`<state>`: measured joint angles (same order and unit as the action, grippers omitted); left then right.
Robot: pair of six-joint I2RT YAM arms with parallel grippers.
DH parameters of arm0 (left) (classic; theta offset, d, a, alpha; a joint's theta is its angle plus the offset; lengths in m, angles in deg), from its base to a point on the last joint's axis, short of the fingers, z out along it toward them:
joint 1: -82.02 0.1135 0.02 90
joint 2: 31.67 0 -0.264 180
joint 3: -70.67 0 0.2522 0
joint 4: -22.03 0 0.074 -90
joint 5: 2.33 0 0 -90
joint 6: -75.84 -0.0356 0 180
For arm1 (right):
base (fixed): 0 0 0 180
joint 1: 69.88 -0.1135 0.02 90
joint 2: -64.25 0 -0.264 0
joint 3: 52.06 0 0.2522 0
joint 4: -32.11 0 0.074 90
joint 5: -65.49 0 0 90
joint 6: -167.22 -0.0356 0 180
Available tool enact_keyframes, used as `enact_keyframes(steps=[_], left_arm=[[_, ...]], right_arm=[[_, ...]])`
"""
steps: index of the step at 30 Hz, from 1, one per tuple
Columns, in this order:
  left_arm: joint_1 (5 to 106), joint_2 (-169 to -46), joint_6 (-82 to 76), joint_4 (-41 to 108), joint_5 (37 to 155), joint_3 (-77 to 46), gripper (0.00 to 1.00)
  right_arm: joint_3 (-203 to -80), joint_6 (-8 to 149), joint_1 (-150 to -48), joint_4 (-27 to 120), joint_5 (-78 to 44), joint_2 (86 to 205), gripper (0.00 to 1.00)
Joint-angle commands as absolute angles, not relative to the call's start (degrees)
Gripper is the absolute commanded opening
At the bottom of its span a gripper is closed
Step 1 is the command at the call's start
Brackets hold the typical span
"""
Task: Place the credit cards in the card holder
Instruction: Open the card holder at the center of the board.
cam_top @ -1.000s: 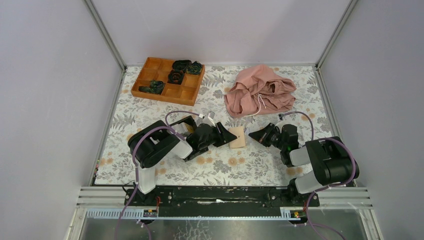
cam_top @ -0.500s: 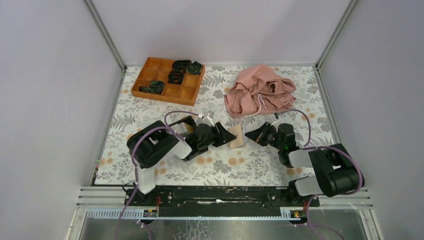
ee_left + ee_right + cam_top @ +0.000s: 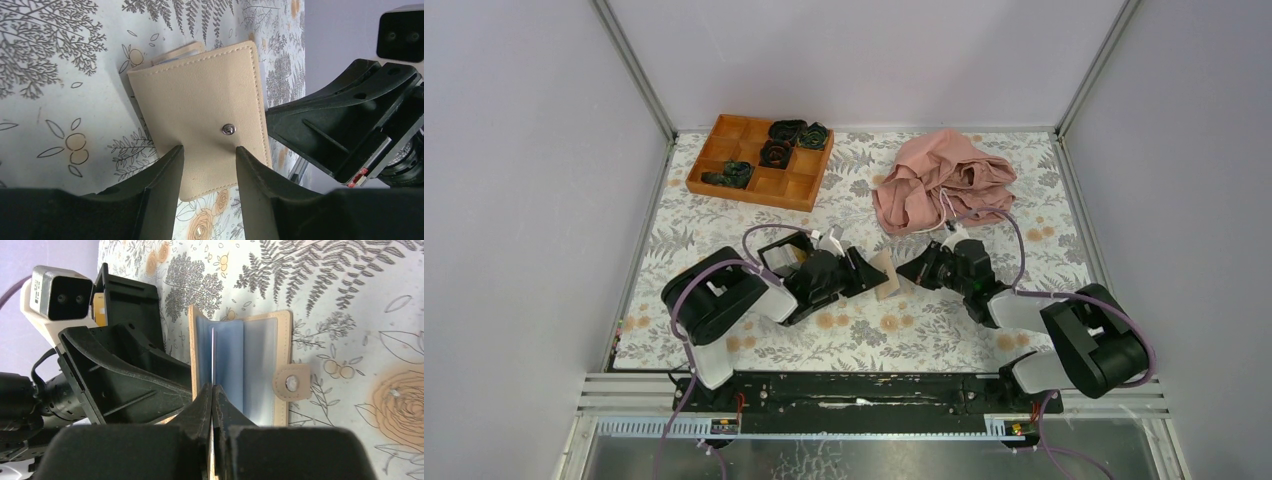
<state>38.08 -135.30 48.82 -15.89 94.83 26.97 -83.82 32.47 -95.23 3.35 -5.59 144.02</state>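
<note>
The tan card holder (image 3: 885, 275) lies open mid-table, one flap raised. My left gripper (image 3: 867, 272) is open, and its fingertips (image 3: 175, 157) rest against the raised flap's outer face (image 3: 210, 100), straddling the metal snap. In the right wrist view the holder's inner face shows grey-blue slots (image 3: 257, 360) and a snap tab (image 3: 291, 383). My right gripper (image 3: 212, 387) is shut on a thin credit card (image 3: 212, 352), seen edge-on as a pale line. The card's far end reaches in among the slots. From above, the right gripper (image 3: 914, 270) faces the left one across the holder.
An orange-brown compartment tray (image 3: 754, 197) holding dark rolled items stands at the back left. A crumpled pink cloth (image 3: 944, 180) lies at the back right, just beyond the right arm. Metal frame rails and grey walls enclose the floral tablecloth (image 3: 884, 335).
My right gripper has moved left with the card, up to the holder. The left gripper and holder have shifted slightly left, and the flap stands more upright.
</note>
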Motion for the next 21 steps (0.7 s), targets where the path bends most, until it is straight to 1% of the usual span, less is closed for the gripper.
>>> enact_keyframes(steps=[1, 12, 21], left_arm=[[38.8, -133.0, 46.7, -12.2, 94.3, 28.8, 0.51], [39.8, -128.9, 46.0, -11.2, 93.1, 32.3, 0.51], [40.0, -119.4, 43.4, -3.4, 89.0, 32.9, 0.53]], right_arm=[[-87.8, 36.7, -99.1, 7.3, -10.8, 143.4, 0.00], [-94.0, 44.1, -108.8, 17.5, -24.9, 142.1, 0.00], [-99.8, 48.2, -115.6, 23.0, -32.8, 145.6, 0.00]])
